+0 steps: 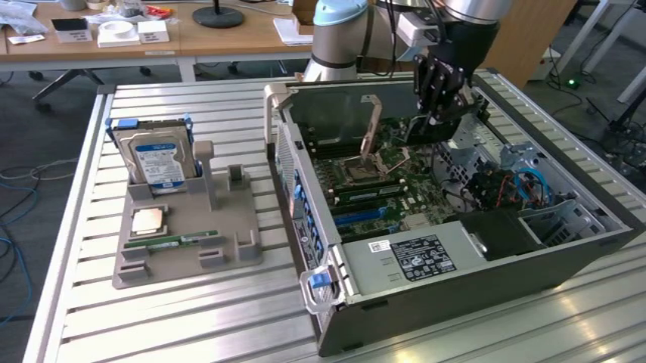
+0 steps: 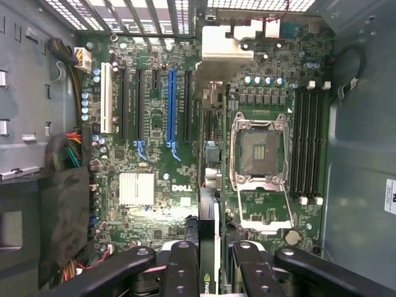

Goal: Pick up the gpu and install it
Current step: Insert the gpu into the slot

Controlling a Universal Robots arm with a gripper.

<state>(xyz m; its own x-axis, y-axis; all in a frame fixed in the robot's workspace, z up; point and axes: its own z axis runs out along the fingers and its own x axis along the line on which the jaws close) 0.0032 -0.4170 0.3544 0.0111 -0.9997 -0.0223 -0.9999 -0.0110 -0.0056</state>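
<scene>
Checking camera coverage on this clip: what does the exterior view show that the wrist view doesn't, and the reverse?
Exterior view: the table and the grey holder with the hard drive and RAM stick. Wrist view: the Dell lettering and the green logo on the edge of the gpu. Both: the motherboard, its empty CPU socket, and the claw shut on the gpu.

Blue slot (image 2: 171,105) stands clear; raised socket plate (image 2: 228,44) beside it, cables (image 2: 68,151) near the case wall (image 2: 31,74)
</scene>
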